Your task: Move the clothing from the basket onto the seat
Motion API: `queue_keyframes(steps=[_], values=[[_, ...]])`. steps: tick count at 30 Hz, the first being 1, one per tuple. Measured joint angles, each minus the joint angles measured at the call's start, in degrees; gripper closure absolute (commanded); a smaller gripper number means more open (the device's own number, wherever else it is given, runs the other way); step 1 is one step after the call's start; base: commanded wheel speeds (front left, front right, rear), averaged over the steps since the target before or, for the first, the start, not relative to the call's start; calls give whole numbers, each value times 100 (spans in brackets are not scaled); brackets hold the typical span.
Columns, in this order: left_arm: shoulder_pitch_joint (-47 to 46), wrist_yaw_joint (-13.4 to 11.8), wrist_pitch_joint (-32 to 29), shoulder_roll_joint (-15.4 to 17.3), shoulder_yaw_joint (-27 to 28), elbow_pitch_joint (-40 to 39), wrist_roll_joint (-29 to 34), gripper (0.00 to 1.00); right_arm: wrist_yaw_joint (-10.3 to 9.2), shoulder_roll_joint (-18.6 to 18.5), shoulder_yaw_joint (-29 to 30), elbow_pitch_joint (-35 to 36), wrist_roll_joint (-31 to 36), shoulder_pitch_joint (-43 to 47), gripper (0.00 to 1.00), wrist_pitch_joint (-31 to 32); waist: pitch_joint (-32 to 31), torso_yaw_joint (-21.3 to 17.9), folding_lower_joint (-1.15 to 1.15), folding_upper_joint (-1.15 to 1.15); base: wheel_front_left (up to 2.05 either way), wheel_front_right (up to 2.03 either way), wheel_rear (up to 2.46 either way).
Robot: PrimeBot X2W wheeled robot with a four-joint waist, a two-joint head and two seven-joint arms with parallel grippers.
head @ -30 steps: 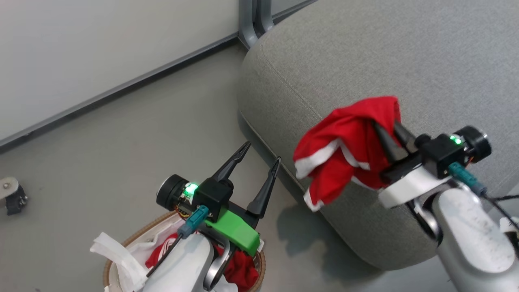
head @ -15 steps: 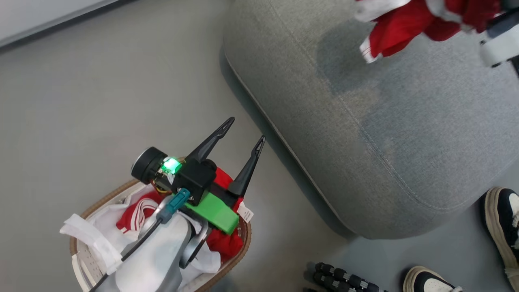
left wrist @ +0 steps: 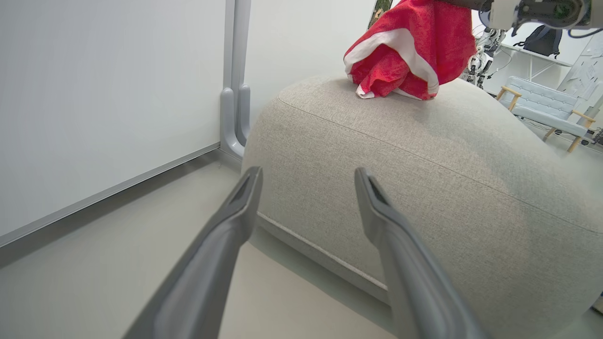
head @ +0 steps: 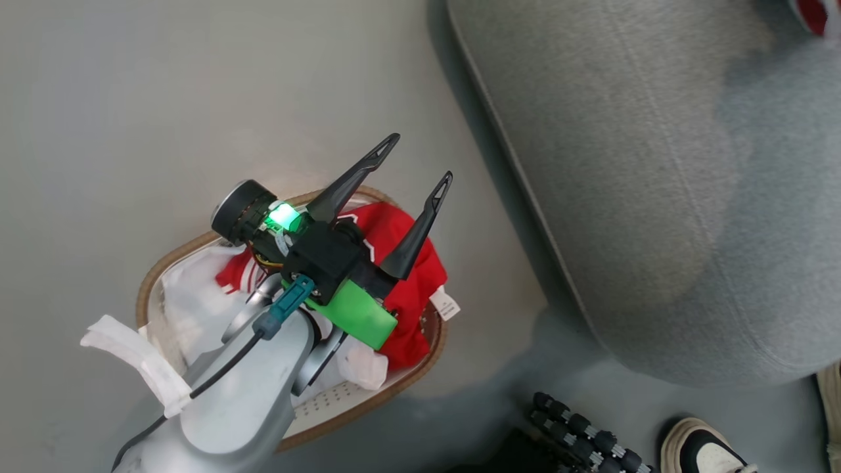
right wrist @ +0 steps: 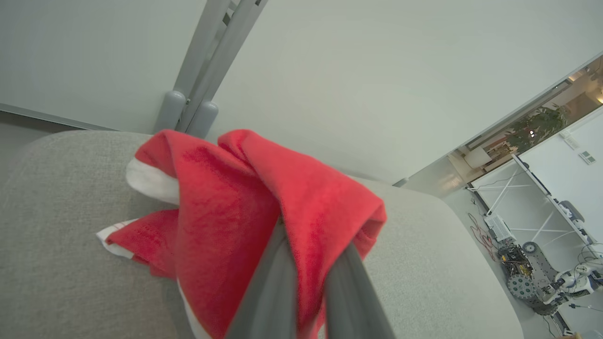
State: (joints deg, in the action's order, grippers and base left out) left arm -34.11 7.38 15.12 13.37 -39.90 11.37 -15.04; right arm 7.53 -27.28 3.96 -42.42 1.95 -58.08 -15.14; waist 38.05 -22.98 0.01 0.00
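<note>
Over the seat [left wrist: 424, 165] top, we saw the right gripper [right wrist: 313, 245] w/ fingers pinched together on a red garment [right wrist: 226, 197], cloth bunched over both tips. Left wrist view: the garment's lower folds touched the grey upholstery, in from the rounded edge, and the rest hung from the grip. We judged the release turned on that. The cloth sat straight under the tool and on the seat, so opening should leave it in place w/ no sideways travel.

Left gripper [head: 421, 157] hung over the basket [head: 335, 401], fingers spread wide, nothing btwn them, pointing toward the seat rather than down. More red clothing [head: 417, 295] lay in the basket's seat-side half, below and behind those tips, w/ the heap's long axis approx along that wall, beside the white liner sheet [head: 190, 289]. Left arm was the nearer one for the next pick; we reckoned it had to tilt down first.

Writing: small white tag [head: 445, 305] at the rim, print too small to read. White trim lines showed by the wrist, but no letters or brands we could make out.
</note>
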Motion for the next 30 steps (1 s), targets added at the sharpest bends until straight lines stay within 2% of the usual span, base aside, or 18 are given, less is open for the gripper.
queue_keyframes(steps=[2,3,4,5,10,16,22,30], values=[[-2,0,0,-23,-30,-16,-8,0,0,71,307,-198,90,191,98,1,70,151,0,0,0,0,0],[-2,0,1,-36,-42,-15,-21,0,0,118,435,-229,129,260,68,1,90,207,0,0,0,0,0],[-2,0,0,-56,-47,-13,-51,0,0,167,554,-236,169,335,19,0,106,270,0,0,0,0,0],[-1,0,0,-76,-53,-4,-64,0,0,232,659,-224,186,408,0,1,112,326,0,0,0,0,0],[68,0,0,-236,-34,34,-135,0,0,419,935,-18,235,968,0,0,-70,467,-1,0,0,0,0],[432,0,1,-446,285,188,-154,0,0,724,762,609,138,1776,0,0,-592,540,-1,0,0,0,0],[906,0,0,-617,738,296,-121,0,0,1036,427,1653,-368,2551,0,0,-1201,582,-2,0,0,0,0],[1517,-1,0,-770,1645,425,122,0,0,1287,-286,2434,-938,3227,0,0,-1935,795,-2,0,0,0,0]])
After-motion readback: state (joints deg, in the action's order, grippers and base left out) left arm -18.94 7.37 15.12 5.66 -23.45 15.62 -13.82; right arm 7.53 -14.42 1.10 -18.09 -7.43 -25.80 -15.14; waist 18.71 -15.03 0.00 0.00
